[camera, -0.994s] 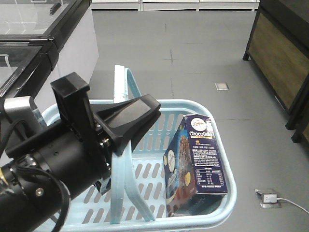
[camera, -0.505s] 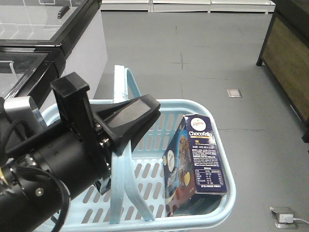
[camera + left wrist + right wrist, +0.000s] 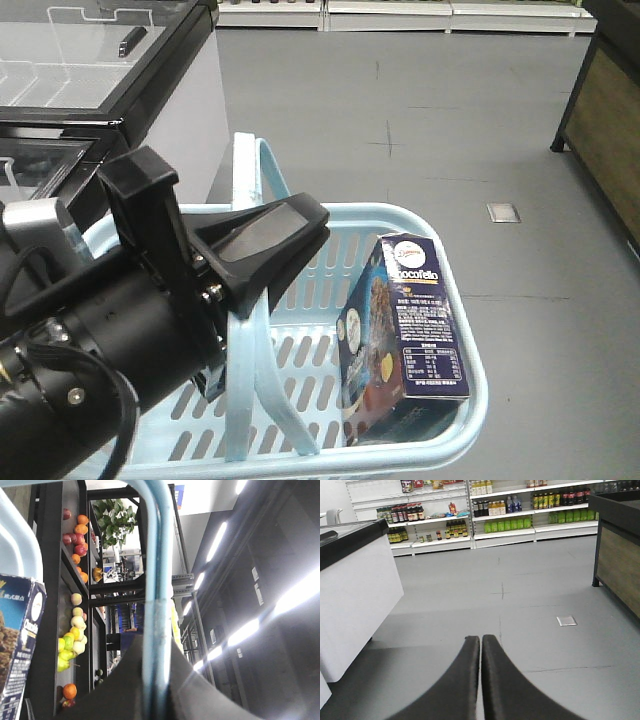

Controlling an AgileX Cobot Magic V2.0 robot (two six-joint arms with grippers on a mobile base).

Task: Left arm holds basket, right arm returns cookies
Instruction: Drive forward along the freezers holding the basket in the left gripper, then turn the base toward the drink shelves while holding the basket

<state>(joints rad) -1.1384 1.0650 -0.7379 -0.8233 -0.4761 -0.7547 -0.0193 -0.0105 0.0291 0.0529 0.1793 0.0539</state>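
Note:
In the front view my left arm [image 3: 110, 340] fills the lower left. Its gripper [image 3: 290, 240] is shut on the two raised handles [image 3: 243, 175] of the light blue basket [image 3: 455, 270]. The dark navy cookies box [image 3: 410, 330] stands tilted inside the basket against its right wall. The left wrist view shows the handle [image 3: 157, 570] running up from between the dark fingers [image 3: 125, 690] of the gripper [image 3: 157, 647], with a corner of the cookies box [image 3: 20, 645] at the left. My right gripper [image 3: 481, 639] is shut, holds nothing, and hangs over bare floor.
A glass-topped chest freezer [image 3: 90, 70] stands at the left and a wooden cabinet [image 3: 610, 110] at the right. Stocked shelves [image 3: 520, 510] line the back wall. A metal floor plate [image 3: 503, 212] lies ahead. Fruit racks [image 3: 75, 625] show in the left wrist view.
The background has slid: the floor plate and wooden cabinet moved right and down, the freezer shows more, the floor socket left the view. Basket, box and left gripper kept their places.

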